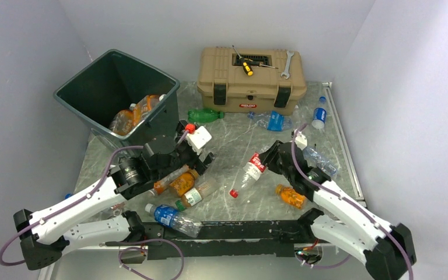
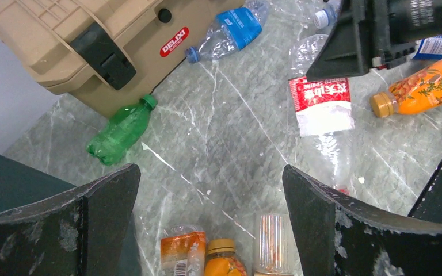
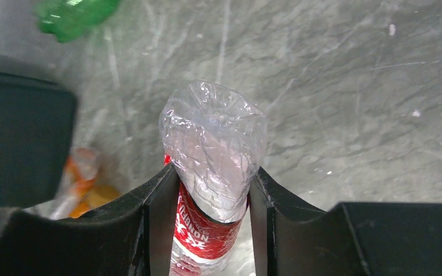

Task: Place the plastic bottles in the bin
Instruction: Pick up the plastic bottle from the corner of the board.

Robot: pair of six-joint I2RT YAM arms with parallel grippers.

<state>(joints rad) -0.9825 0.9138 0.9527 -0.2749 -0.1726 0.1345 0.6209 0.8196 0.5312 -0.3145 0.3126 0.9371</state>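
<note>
The dark green bin point(image 1: 79, 96) stands at the back left with several bottles point(image 1: 134, 114) inside. My right gripper point(image 1: 263, 160) point(image 3: 213, 195) is shut on the crushed base of a clear red-label bottle point(image 1: 249, 171) point(image 3: 216, 144), whose red cap end slants down toward the table; it also shows in the left wrist view point(image 2: 322, 106). My left gripper point(image 1: 203, 157) point(image 2: 210, 172) is open wide and empty above a crushed orange bottle point(image 2: 181, 247), an orange tan-cap bottle point(image 2: 224, 259) and a clear bottle point(image 2: 271, 233).
The tan toolbox point(image 1: 251, 79) sits at the back with tools on its lid. Loose on the table lie a green bottle point(image 1: 205, 115) point(image 2: 121, 129), blue-label bottles point(image 1: 274, 121) point(image 1: 172, 217) point(image 1: 319, 114), and an orange bottle point(image 1: 290, 196) point(image 2: 431, 86).
</note>
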